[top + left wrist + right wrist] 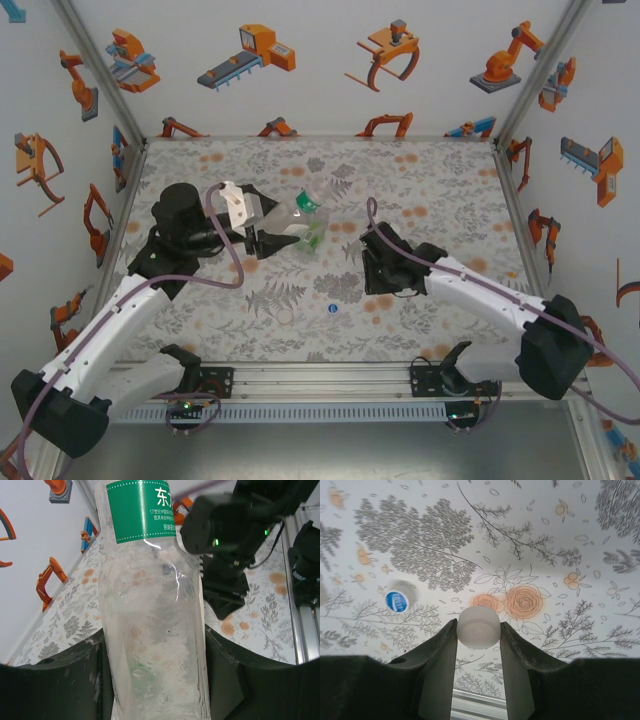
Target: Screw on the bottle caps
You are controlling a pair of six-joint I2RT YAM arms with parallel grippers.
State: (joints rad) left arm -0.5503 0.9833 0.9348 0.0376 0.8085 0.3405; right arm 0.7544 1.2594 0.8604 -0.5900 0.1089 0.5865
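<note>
Left hand [265, 240] is clamping the body of a clear plastic bottle [150, 630], which is carrying a green label [140, 510] with white characters, and is holding it near the middle of the floral surface [545, 530]. Right hand [478, 636] is pinching a plain white round cap [478, 624] between its fingertips, sitting just right of the bottle in the top view. A blue-topped cap [396, 601] is lying loose on the surface, nearer the arm bases.
</note>
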